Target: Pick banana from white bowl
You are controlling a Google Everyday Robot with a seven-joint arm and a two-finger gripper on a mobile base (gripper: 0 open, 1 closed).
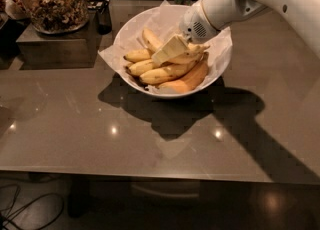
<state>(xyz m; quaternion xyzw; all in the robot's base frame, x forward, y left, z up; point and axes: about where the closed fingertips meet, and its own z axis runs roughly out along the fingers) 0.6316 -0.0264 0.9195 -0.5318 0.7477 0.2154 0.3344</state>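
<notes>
The gripper is down inside the white bowl, its pale tip resting among the fruit. Whether it is open or clamped on anything cannot be told, since its tip merges with the yellow skins. The banana, the long slender one, lies just below and in front of the gripper. It sits flat in the pile, between a shorter banana on the far side and the orange crescent piece on the near side.

As a judgement, the reach into the bowl is done, but the pick is not. The fruit sits in the bowl, nothing is lifted, and a sure hold and the raise clear of the crinkled paper lining are left. The granola jar stands well off to the gripper's far left (no part of this job).
</notes>
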